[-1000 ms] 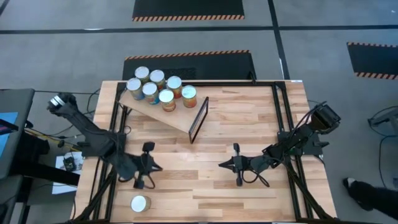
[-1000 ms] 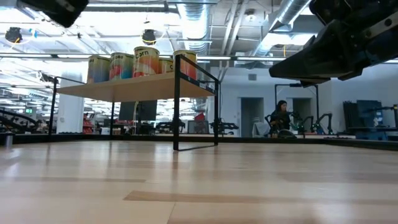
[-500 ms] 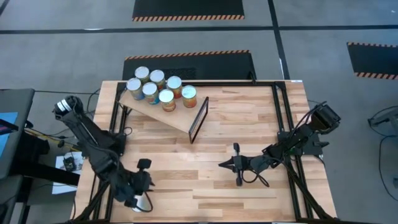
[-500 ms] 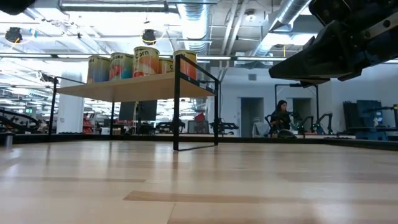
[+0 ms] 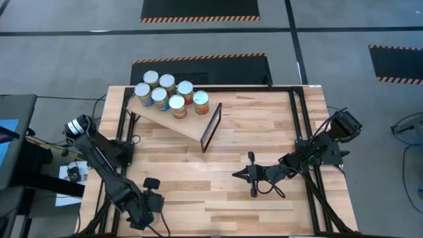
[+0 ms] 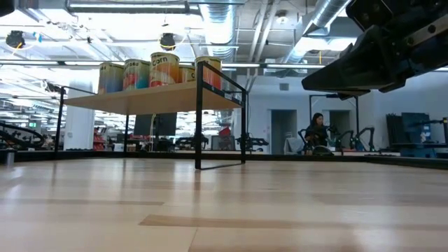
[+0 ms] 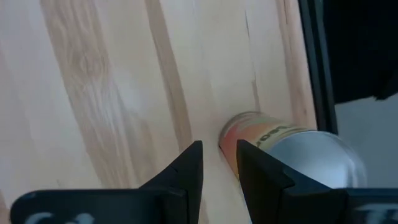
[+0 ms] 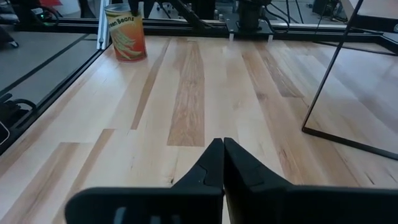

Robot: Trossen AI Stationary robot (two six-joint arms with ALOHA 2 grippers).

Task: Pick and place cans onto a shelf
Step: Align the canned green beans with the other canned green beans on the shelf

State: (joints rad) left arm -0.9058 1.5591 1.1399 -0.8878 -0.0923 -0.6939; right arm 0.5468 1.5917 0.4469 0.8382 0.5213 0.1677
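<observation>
- The left gripper (image 5: 147,213) hovers at the table's near-left corner, about seven o'clock from the table's middle, directly over a single can (image 7: 283,149) that stands upright just inside the table's black edge rail (image 7: 316,68).
- In the left wrist view its fingers (image 7: 186,174) stand a narrow gap apart, clear of the can; the can's silver lid and orange label show just beside one finger, not between them.
- The same can shows in the right wrist view as an orange bean tin (image 8: 126,32) alone at the table's far corner.
- Seven cans (image 5: 170,94) stand clustered on the shelf (image 5: 192,122), a slanted plywood board at about eleven o'clock from the table's middle, its thin black frame (image 5: 211,125) at the end nearest the centre.
- In the low view the cans (image 6: 164,69) stand upright in a row on top of the raised shelf (image 6: 140,100).
- The right gripper (image 5: 236,175) waits at about four o'clock from the table's middle, pointing toward the left arm, its fingers (image 8: 211,165) pressed together on nothing.
- A person (image 6: 315,133) sits far back in the room.
</observation>
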